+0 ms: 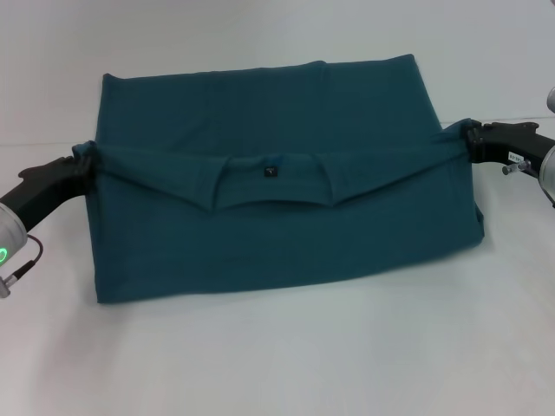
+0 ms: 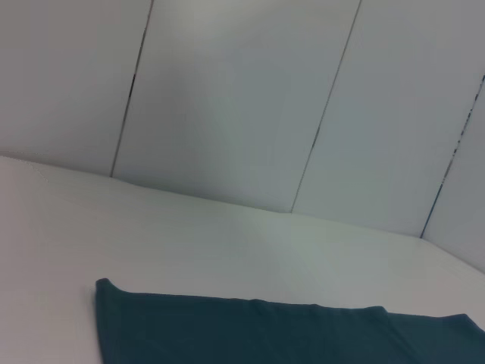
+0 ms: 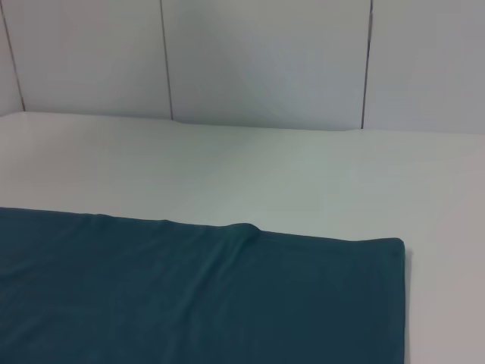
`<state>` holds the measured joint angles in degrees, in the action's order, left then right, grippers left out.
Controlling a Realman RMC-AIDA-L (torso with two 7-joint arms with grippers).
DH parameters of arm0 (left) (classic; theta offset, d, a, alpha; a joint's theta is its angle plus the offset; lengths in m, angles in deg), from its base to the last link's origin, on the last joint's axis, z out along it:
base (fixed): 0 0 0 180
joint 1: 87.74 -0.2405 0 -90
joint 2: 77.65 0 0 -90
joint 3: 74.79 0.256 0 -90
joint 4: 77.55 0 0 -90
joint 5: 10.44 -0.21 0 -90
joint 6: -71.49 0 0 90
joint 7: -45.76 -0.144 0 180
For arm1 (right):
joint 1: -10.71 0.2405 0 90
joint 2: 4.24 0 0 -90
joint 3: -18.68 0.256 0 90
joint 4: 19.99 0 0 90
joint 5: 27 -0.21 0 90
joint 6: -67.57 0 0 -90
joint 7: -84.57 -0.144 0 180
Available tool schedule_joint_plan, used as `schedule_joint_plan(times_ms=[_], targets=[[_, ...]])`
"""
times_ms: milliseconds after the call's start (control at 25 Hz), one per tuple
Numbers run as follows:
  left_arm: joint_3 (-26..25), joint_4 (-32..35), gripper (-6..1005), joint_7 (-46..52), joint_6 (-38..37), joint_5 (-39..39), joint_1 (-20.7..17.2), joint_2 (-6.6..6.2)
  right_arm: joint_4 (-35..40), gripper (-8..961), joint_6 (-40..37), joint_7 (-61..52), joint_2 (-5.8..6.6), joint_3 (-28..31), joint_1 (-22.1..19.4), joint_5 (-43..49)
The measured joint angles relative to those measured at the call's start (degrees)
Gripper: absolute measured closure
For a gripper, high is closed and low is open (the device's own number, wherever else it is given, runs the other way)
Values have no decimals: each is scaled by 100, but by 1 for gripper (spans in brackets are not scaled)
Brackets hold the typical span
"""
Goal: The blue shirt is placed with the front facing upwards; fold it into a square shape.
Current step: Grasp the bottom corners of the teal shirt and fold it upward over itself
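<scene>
Head view shows, from left to right, the left tool (image 1: 84, 166) pinching one end of the folded-over edge of the blue shirt (image 1: 277, 251), then the collar with its small dark neck label (image 1: 270, 171) in the middle of that edge, then the right tool (image 1: 469, 139) clamped on the other end. Both tools grip the cloth at matching points on opposite sides, so the edge is held up between them and dips in the middle around the collar, which looks meant to carry the collar half evenly over the rest of the shirt. The shirt lies in the middle of the white bench (image 1: 277, 364), its lower half flat and its far hem spread smooth behind the held edge. Both wrist views show only the far part of the shirt on the bench and pale wall panels (image 2: 242, 98) beyond. Judging by this, the fold is nearly done but the square is not yet made.
</scene>
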<state>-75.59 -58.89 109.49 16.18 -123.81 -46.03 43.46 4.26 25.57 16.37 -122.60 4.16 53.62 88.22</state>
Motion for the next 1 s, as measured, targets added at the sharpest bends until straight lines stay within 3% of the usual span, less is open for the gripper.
schedule_joint_plan(times_ms=[600,920,1000], targets=[[4,-45,955,13,231,-1,124,1,0,922,138,-1,29,-25,72,-38],[-25,-86,951,1,525,-1,210,33,-4,922,444,0,-24,-32,137,-54],[-26,-80,950,-1,573,36,222,44,-6,866,445,-1,-28,-42,142,-68]])
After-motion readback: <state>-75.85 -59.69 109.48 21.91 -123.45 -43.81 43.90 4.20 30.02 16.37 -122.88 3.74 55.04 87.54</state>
